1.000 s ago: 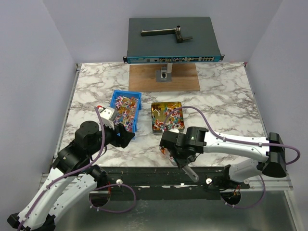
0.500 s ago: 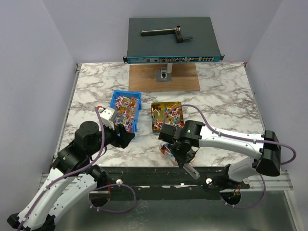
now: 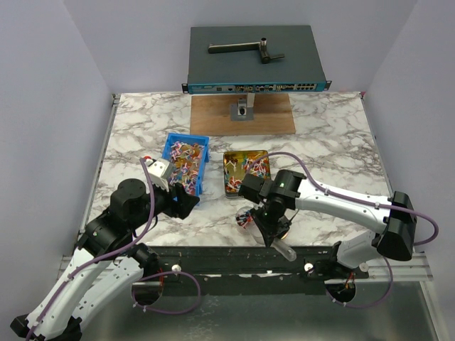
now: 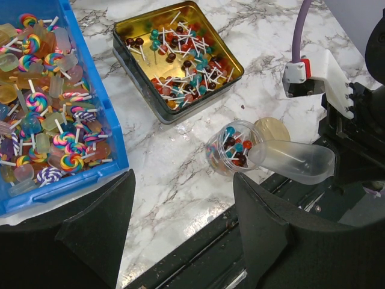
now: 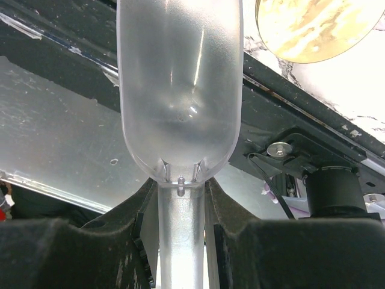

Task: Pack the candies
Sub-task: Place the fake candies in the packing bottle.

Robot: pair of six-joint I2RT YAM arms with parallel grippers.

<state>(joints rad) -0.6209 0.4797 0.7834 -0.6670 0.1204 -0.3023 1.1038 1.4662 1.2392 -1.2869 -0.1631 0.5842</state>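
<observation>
Candies fill a gold tin (image 3: 246, 172), also in the left wrist view (image 4: 129, 27). Several candies (image 4: 234, 146) lie in a small clear jar (image 3: 247, 218) near the table's front edge. My right gripper (image 3: 272, 234) is shut on the handle of a clear plastic scoop (image 3: 284, 250), seen close in the right wrist view (image 5: 180, 90). The scoop looks empty and hangs over the table's front edge, just right of the jar (image 4: 219, 158). My left gripper (image 3: 186, 204) is open and empty, left of the jar (image 4: 183, 235).
A blue bin (image 3: 170, 142) of lollipops stands left of the tin. A round gold lid (image 4: 271, 128) lies on the table right of the jar, also in the right wrist view (image 5: 313, 27). A wooden board and a network switch stand at the back.
My right arm has turned a little with the scoop. The left arm has not moved.
</observation>
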